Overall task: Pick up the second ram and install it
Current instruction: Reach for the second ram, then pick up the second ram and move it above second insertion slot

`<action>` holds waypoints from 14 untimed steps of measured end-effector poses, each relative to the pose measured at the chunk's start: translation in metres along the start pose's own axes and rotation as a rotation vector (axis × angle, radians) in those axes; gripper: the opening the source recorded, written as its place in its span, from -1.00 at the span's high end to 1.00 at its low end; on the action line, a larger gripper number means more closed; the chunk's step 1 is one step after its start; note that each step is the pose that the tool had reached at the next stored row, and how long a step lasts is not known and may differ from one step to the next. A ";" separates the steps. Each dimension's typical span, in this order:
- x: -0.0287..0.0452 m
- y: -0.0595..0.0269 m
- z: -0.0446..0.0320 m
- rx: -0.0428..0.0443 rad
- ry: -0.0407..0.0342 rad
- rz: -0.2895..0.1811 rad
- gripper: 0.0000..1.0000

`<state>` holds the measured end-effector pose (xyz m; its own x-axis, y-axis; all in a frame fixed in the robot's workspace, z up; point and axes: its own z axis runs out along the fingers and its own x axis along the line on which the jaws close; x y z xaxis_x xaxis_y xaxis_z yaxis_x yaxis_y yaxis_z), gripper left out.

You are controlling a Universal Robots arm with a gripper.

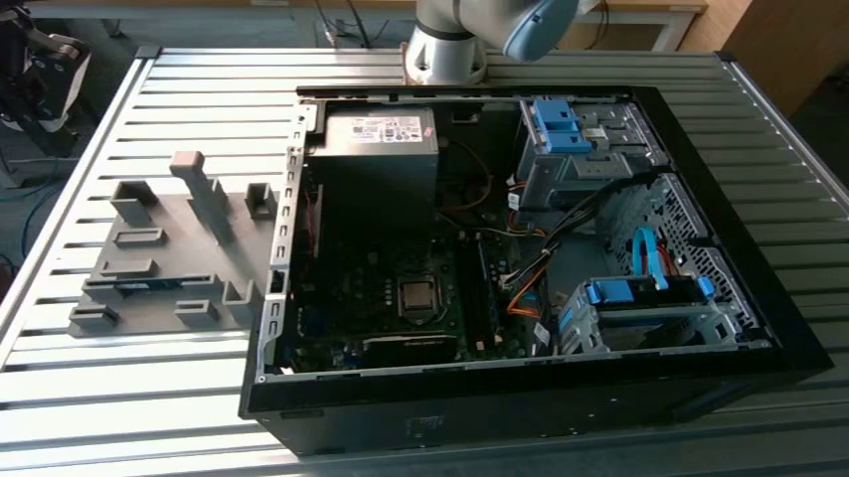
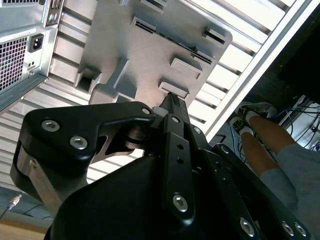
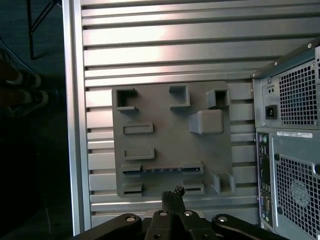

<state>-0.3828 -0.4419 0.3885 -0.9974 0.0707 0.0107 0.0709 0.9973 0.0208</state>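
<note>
The second ram (image 1: 146, 285) is a thin blue-green stick standing on edge in a slot of the grey holder block (image 1: 166, 248), on the table at the exterior view's left of the open computer case (image 1: 531, 397). In the first wrist view the ram (image 3: 162, 170) runs along the holder's (image 3: 165, 110) edge nearest my gripper (image 3: 173, 192). The gripper hangs well above it, its fingertips together and nothing between them. In the second wrist view the gripper (image 2: 171, 98) points at the holder (image 2: 125, 45).
The case lies on its side with the motherboard (image 1: 398, 298), power supply (image 1: 378, 134) and blue drive cages (image 1: 637, 293) exposed. Its rear panel (image 3: 290, 150) stands close beside the holder. A person's legs and shoes (image 2: 260, 135) are past the slatted table's edge (image 3: 72, 125).
</note>
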 end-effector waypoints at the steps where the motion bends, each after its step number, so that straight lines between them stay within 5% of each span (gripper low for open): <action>1: 0.0001 0.0000 0.0000 0.0000 0.0000 0.000 0.79; 14: 0.0002 0.0000 0.0000 0.0000 0.0000 0.000 0.79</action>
<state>-0.3830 -0.4419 0.3885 -0.9974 0.0707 0.0107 0.0709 0.9973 0.0208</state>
